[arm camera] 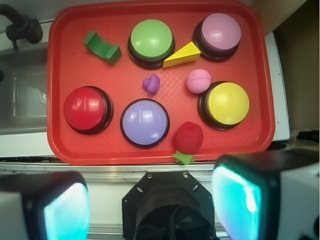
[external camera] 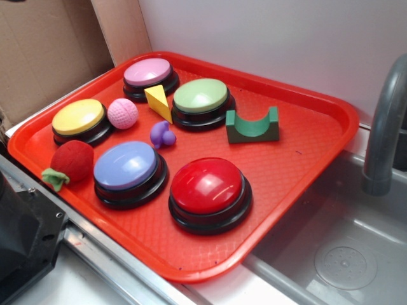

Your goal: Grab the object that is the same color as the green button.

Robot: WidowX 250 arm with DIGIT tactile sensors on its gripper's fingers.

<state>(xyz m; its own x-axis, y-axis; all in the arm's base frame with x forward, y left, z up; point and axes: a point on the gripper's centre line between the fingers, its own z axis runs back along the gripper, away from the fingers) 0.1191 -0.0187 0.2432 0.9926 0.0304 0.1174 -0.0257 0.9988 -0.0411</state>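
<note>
Your target is the green arch block (external camera: 252,126), lying on the red tray (external camera: 305,171) with its notch facing up. In the exterior view it sits on the right side of the tray, just right of the green button (external camera: 201,97) and close to it without touching. From the wrist view it appears at the far left corner of the tray, well away from the near edge where the camera hangs.

The tool (arm camera: 150,205) is released: its two pads frame the bottom of the wrist view, spread wide with nothing between them, and it hovers off the near edge of the tray, well apart from the block.

Judge the block as light, rigid painted wood. It will not give under the pads, and its smooth faces may slip if you pinch off-centre. The long flat side faces look like the best place to take hold, with the pads closing across the narrow thickness, low enough to catch the solid base under the notch. Avoid closing along the curve, where the pads would only meet the two thin horns.

Expect to pass over the blue button (arm camera: 144,121) and the small purple toy (arm camera: 151,83) on the way. The yellow wedge (arm camera: 182,55) lies on the other side of the green button and should not interfere.
</note>
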